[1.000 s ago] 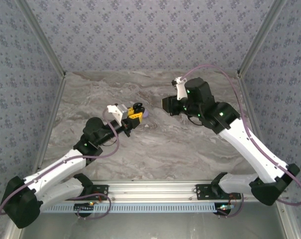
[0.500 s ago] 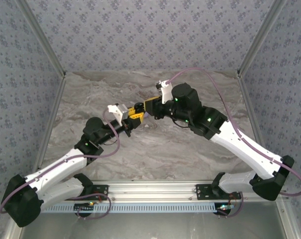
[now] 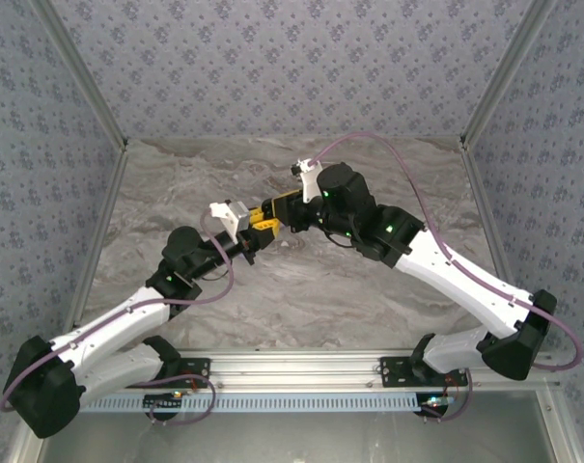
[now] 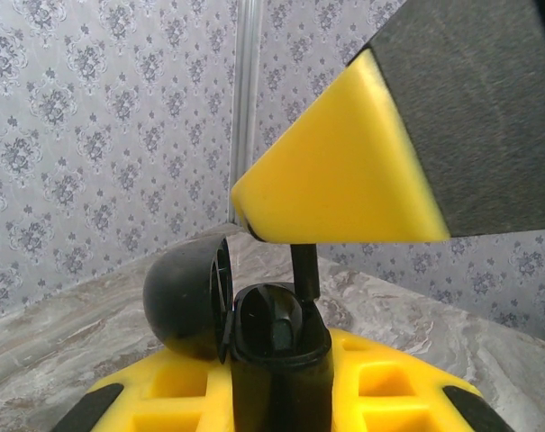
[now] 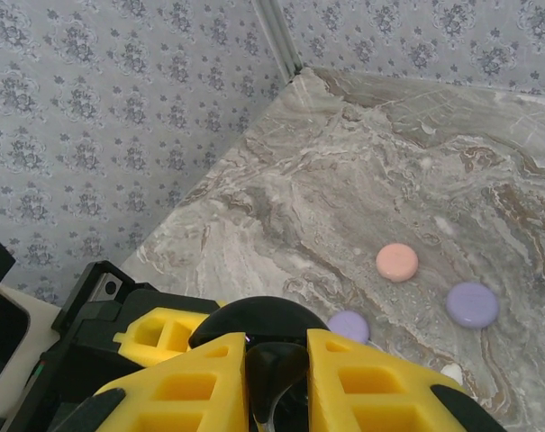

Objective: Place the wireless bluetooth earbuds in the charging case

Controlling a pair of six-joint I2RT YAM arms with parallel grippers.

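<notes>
2 arms meet over the middle of the marble table [image 3: 176,183]. The left gripper [image 3: 262,221] is clamped on the black charging case [image 4: 281,360], held upright with its domed lid [image 4: 186,306] swung open to one side. The right gripper [image 3: 286,208] hangs just above it, jaws pinched together on a black earbud [image 4: 304,268] whose stem reaches down to the case's open top. On the marble beyond lie a pink disc [image 5: 397,262] and 2 lavender discs [image 5: 472,303], apart from each other.
</notes>
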